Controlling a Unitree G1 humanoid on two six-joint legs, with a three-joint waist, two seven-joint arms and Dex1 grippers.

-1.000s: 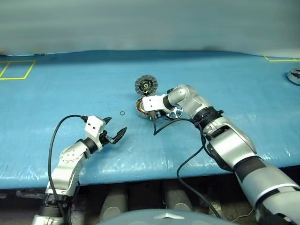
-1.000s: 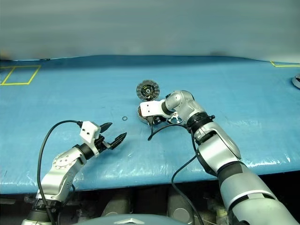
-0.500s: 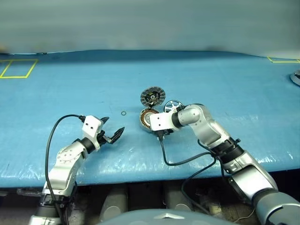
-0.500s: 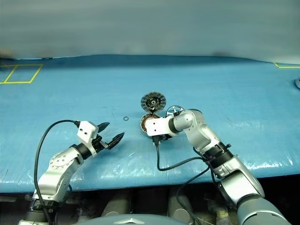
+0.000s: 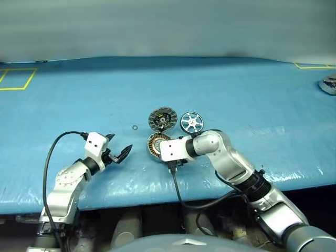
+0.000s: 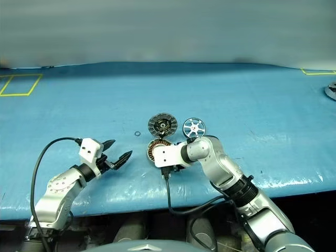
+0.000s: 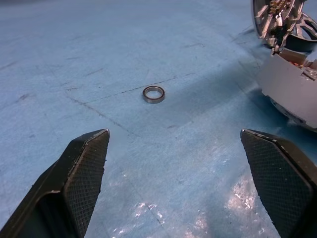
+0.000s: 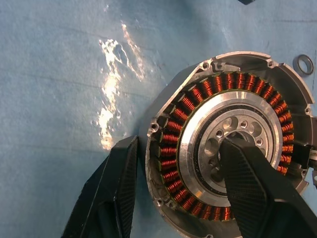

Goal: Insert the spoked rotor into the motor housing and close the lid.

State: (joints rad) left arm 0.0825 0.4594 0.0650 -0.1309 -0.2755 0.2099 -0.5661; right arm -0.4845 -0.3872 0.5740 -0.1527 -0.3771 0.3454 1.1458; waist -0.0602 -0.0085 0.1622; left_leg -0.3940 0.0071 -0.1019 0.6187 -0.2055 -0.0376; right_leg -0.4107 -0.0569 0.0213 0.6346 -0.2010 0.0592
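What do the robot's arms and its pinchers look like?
Both arms are shiny silver-grey with black joints. Each wrist has a white box with a black cable looping off. The left gripper has two pointed black fingers with bumpy pads, like the right gripper's fingers.

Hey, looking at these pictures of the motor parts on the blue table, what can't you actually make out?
- Right gripper: one finger outside the motor housing, one over its centre; contact unclear, and the head views have the wrist camera block hiding the fingers.
- Lid: its join to the housing is too small to see.
- Object at the table's far right: cut off by the picture edge.
- Small ring: its purpose can't be told.
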